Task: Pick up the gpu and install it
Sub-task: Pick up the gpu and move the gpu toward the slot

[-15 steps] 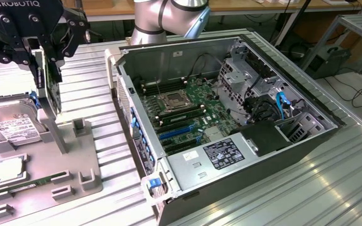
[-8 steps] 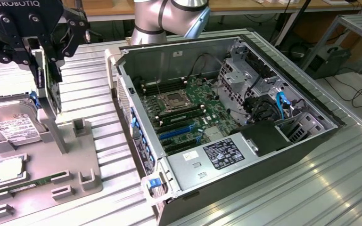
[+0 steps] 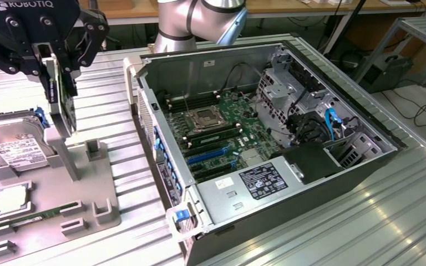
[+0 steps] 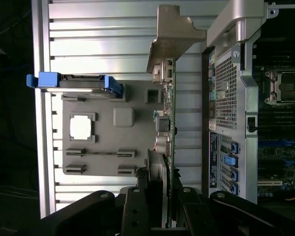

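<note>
Fingers drawn in to a narrow gap and clamped on one end of the gpu, the gripper holds the card on edge above the grey parts tray at the exterior view's left, near the hard drive. Its silver bracket sits at the end away from the fingers. To the right lies the open computer case, blue slots bare. The card looks light and stiff but fragile, best gripped across its flat board, clear of components.
</note>
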{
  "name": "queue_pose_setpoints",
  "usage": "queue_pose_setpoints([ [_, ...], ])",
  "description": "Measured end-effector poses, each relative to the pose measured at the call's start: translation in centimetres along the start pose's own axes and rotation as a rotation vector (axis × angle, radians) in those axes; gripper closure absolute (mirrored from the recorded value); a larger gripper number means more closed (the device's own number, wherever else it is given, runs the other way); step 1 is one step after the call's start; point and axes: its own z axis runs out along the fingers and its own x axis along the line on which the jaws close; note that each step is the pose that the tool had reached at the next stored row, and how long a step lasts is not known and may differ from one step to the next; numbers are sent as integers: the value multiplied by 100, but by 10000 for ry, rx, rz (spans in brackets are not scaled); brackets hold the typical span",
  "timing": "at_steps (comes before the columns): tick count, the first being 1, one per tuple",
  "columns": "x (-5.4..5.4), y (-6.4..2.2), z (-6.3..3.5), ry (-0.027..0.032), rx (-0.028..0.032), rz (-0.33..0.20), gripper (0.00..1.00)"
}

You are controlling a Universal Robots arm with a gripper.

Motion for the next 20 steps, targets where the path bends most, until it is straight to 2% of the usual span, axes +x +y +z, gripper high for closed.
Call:
queue_pose_setpoints([
  [20, -176, 3, -1, 1, 0, 0, 73],
])
